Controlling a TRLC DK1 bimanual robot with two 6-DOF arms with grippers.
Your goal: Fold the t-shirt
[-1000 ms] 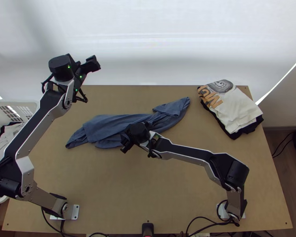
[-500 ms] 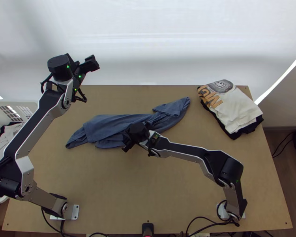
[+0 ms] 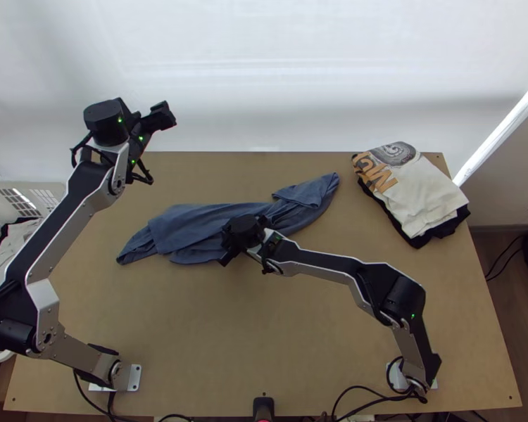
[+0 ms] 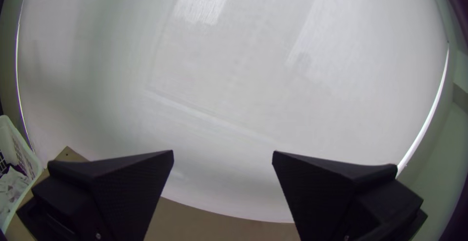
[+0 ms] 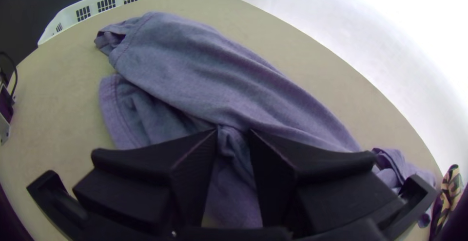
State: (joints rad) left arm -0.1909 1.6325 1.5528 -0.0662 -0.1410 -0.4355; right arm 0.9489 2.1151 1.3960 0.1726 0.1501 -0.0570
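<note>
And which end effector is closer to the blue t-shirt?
Right. The right end effector is low at the middle of the blue t-shirt; the left end effector hangs up near the table's far left corner, away from the cloth.

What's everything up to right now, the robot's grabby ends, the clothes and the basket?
Left gripper: open, raised, holding nothing.
Right gripper: down at the blue t-shirt; whether it grips, I can't tell.
Blue t-shirt: loosely bunched, not neatly folded.
Light printed shirt: folded, on dark cloth.
White basket: upright, with crumpled cloth inside.
</note>
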